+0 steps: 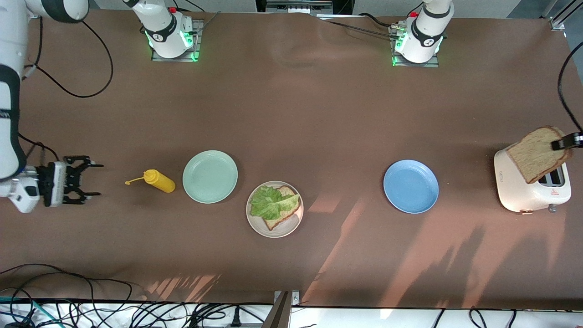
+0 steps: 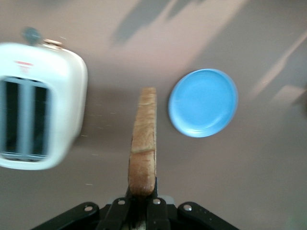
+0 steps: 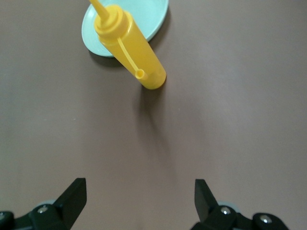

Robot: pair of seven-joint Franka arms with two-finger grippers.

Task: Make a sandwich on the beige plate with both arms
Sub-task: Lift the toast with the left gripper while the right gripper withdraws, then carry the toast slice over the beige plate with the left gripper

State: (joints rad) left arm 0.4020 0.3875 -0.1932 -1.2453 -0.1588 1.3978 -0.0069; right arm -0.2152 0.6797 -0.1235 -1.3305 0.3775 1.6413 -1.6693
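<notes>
Gripping a slice of pale bread (image 1: pixel 539 154) by its edge, the left end effector (image 1: pixel 566 142) hung over the white toaster (image 1: pixel 530 193) at the left arm's end of the tabletop (image 1: pixel 319 118), its fingers clenched on the crust. In the left wrist view that bread (image 2: pixel 143 143) showed edge-on, pinched between the black fingers (image 2: pixel 154 205), with the toaster (image 2: pixel 38 105) to one side of it and the blue plate (image 2: pixel 204 102) to the other, both lying below on the brown surface.

The beige plate (image 1: pixel 274 209) sat near the middle of the tabletop, nearer the front camera than the two other plates. On it lay one slice of bread (image 1: pixel 284 214) with a ruffled green lettuce leaf (image 1: pixel 272 202) on top, the leaf covering most of the slice. The mint-green plate (image 1: pixel 210 176) sat just beside the beige one, toward the right arm's end, and a yellow squeeze bottle (image 1: pixel 159 180) stood next to that plate. The blue plate (image 1: pixel 411 186) lay between the beige plate and the toaster.

The right end effector (image 1: pixel 93 179) moved above the bare tabletop at the right arm's end, released, its fingers (image 3: pixel 72 199) spread wide and pointing toward the yellow bottle (image 3: pixel 129 45).
</notes>
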